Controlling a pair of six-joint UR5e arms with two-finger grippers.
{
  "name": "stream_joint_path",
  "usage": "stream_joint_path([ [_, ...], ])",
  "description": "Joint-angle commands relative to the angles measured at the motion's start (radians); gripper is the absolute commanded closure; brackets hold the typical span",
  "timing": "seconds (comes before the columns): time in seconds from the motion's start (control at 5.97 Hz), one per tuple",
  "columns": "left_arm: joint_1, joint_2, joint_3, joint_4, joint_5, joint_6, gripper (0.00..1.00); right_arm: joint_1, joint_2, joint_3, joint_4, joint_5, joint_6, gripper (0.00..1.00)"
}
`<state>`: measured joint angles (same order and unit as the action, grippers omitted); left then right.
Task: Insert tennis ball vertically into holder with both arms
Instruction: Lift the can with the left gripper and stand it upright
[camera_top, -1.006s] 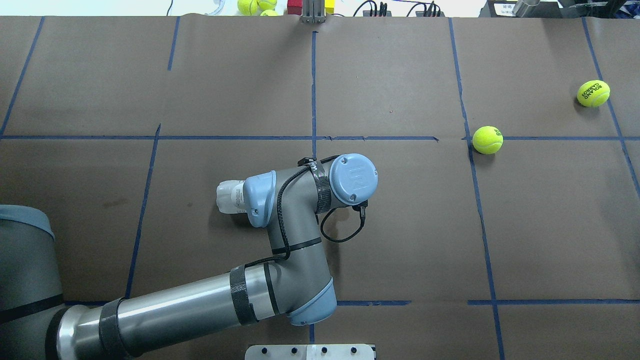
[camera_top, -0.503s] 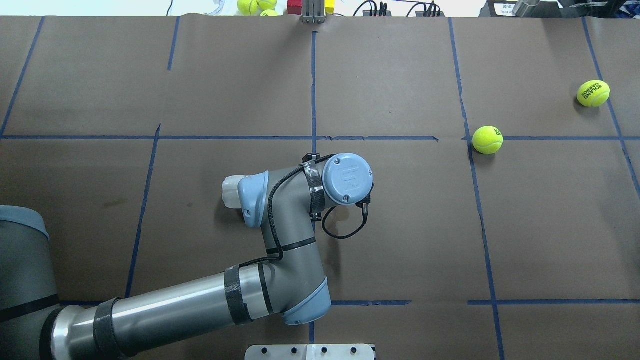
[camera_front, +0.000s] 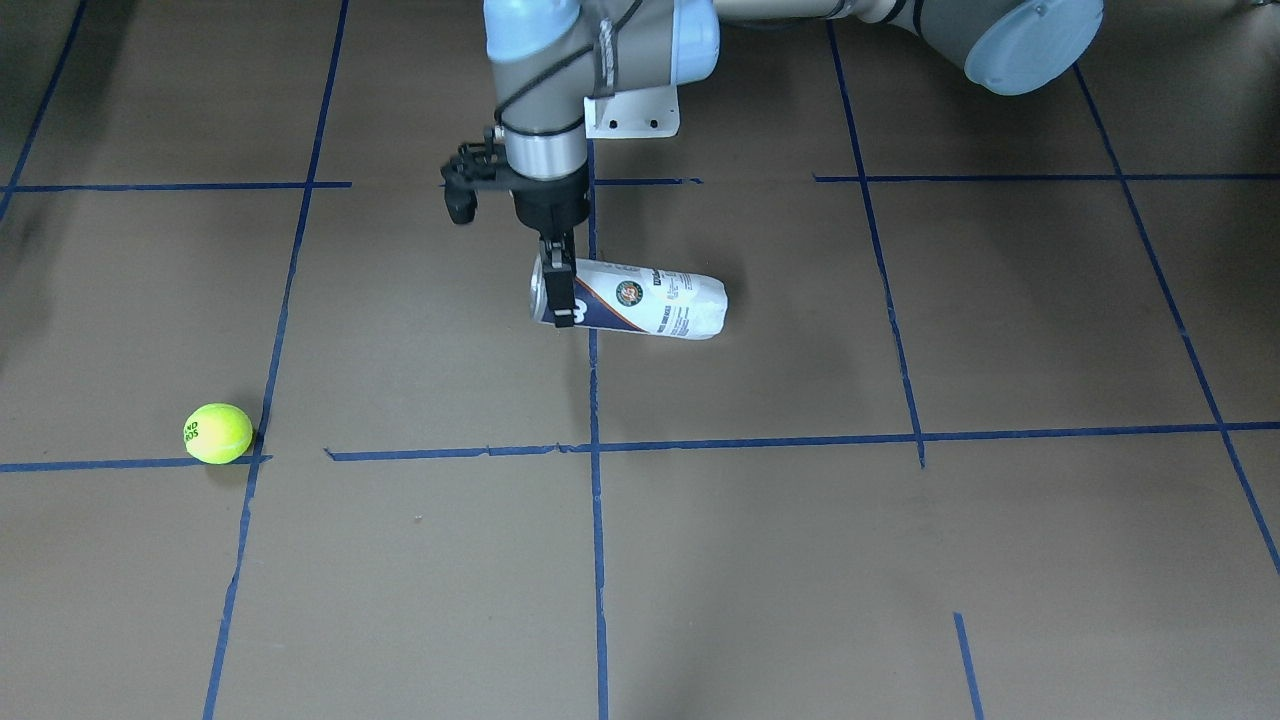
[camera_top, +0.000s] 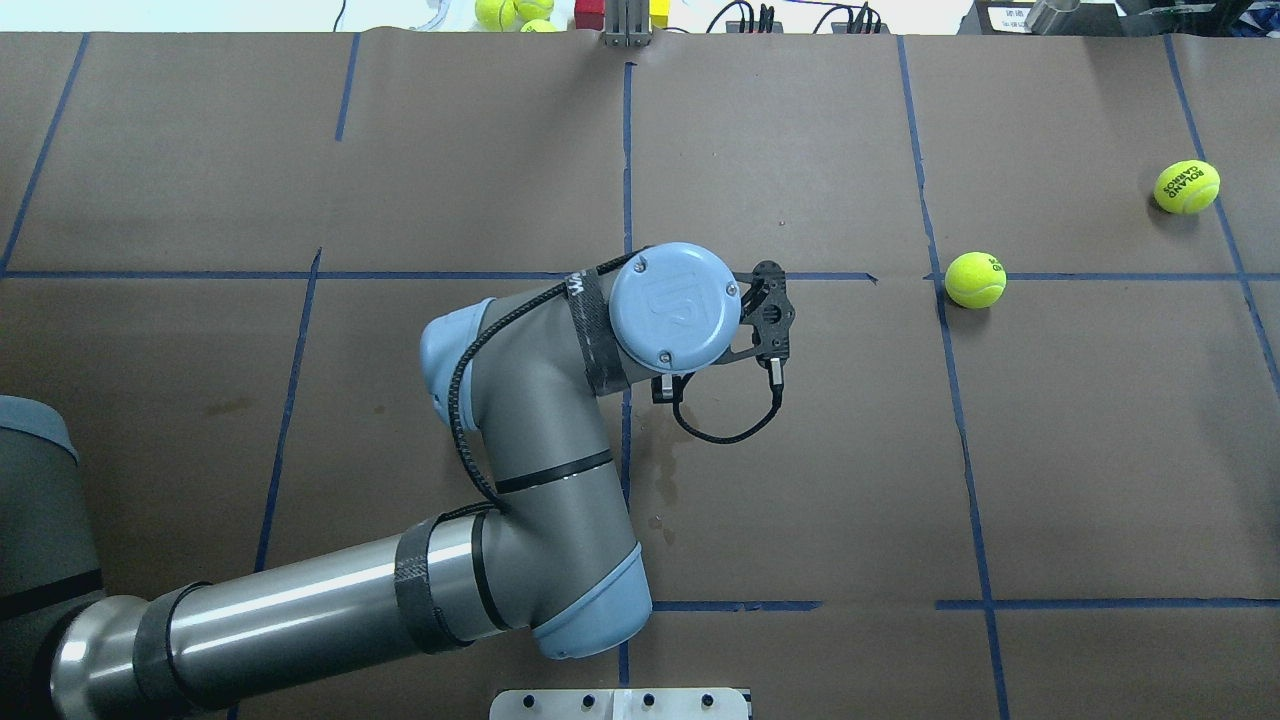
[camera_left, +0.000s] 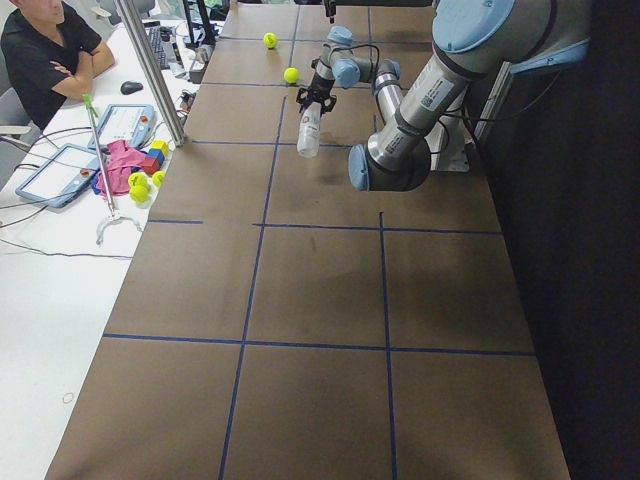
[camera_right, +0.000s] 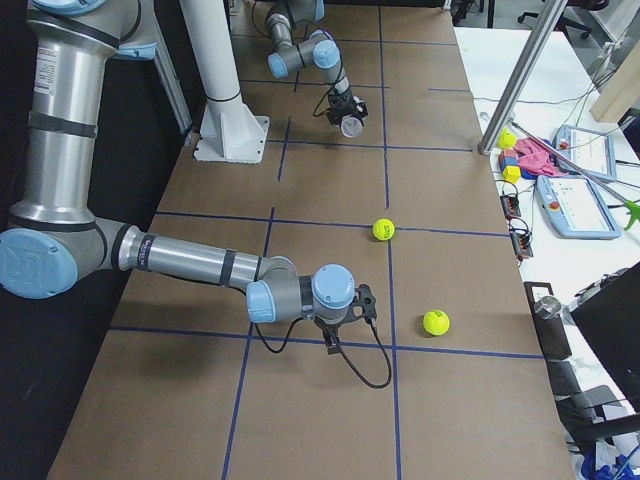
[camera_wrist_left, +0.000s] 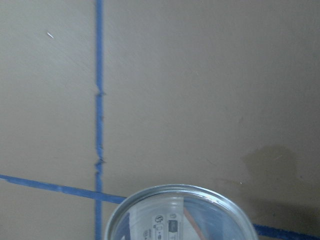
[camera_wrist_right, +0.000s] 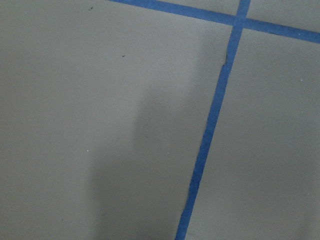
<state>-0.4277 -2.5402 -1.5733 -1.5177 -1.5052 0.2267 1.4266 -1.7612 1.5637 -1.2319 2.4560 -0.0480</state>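
A ball (camera_top: 975, 280) and a farther ball (camera_top: 1187, 187) lie on the tabletop (camera_top: 800, 500), well apart from the holder (camera_front: 650, 300), pinched at its rim by the left end effector (camera_front: 558, 300); right end effector (camera_right: 330, 345): spread indiscernible.

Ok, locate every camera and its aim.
Front-facing: across table, looking back down; left gripper holds tennis-ball can.
Overhead: behind, aimed down; left arm hides can.
Exterior left: table end; left arm nearest.
Exterior right: opposite end; right arm nearest.
Left wrist: down past can rim.
Right wrist: down, taped table.
Front-facing and overhead share one tennis ball.
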Motion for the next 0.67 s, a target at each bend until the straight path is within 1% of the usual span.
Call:
stream_joint_path([
  [0.0, -0.046, 0.018, -0.097, -0.158, -0.003, -0.051, 0.29, 0.000, 0.012, 0.006, 0.009, 0.006, 0.000, 0.01],
  [0.17, -0.057, 0.096, -0.099, -0.417, -0.024, -0.190, 0.28, 0.000, 0.012, 0.004, 0.049, 0.017, 0.002, 0.01],
  [0.34, -0.078, 0.162, -0.094, -0.637, -0.067, -0.299, 0.29, 0.000, 0.014, 0.004, 0.069, 0.020, 0.002, 0.01],
  [0.5, -0.088, 0.179, -0.094, -0.748, -0.084, -0.373, 0.28, 0.000, 0.014, 0.006, 0.071, 0.020, 0.000, 0.01],
])
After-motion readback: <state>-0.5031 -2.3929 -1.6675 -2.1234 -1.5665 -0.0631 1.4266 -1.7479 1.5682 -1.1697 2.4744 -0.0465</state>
